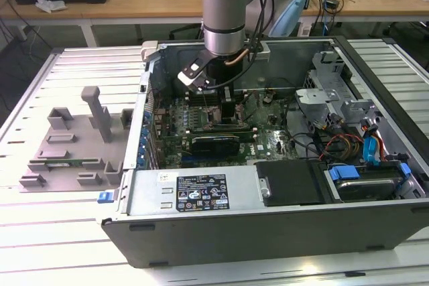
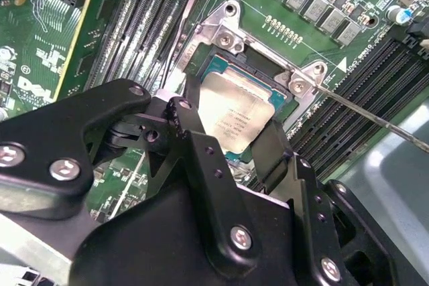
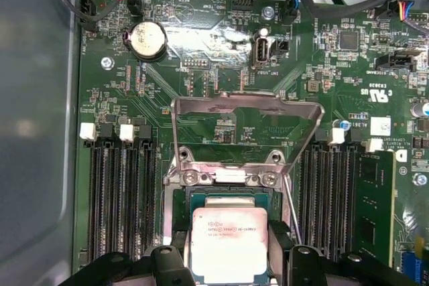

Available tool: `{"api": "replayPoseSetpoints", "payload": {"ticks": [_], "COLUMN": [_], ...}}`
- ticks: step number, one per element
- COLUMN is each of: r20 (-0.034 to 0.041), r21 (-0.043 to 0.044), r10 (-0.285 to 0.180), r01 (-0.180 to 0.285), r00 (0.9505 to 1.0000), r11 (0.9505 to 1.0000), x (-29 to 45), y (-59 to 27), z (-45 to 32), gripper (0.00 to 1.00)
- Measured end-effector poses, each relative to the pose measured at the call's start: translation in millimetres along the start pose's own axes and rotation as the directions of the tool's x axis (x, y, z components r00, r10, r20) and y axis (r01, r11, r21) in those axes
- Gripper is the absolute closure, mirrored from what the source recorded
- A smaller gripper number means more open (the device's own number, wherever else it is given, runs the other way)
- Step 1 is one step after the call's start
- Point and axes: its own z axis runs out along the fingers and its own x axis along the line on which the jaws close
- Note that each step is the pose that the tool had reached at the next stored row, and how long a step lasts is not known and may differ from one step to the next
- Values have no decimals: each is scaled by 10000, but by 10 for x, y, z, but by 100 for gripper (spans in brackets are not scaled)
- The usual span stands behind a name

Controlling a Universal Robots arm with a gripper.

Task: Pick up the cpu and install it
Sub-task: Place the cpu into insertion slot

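I reach down into the open computer case, which lies on the slatted table, and my gripper hangs over the motherboard near the case's far wall. In both wrist views my two black fingers stand part open at opposite edges of the cpu, not yet pinching it between them. The cpu lies flat with its silver top upward, right at the socket, inside the socket's metal frame; I cannot tell whether it is fully seated or just above. The load plate is swung open and clear of the chip, and the thin lever runs out from the socket's corner. Banks of memory slots flank the socket on both sides.
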Motion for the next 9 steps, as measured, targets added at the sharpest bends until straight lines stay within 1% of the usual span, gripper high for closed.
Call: {"api": "replayPoseSetpoints", "payload": {"ticks": [3,4,7,9], "r20": [-2,-10,-1,-2], "r21": [-5,-7,0,-2], "r10": [0,0,1,1], "r01": [0,0,-1,-1], "r00": [10000,10000,10000,10000], "r11": [10000,10000,10000,10000], "x": [1,2,0,-4], "y": [6,7,6,8], "z": [3,6,-4,-68], "gripper": [45,38,38,38]}}
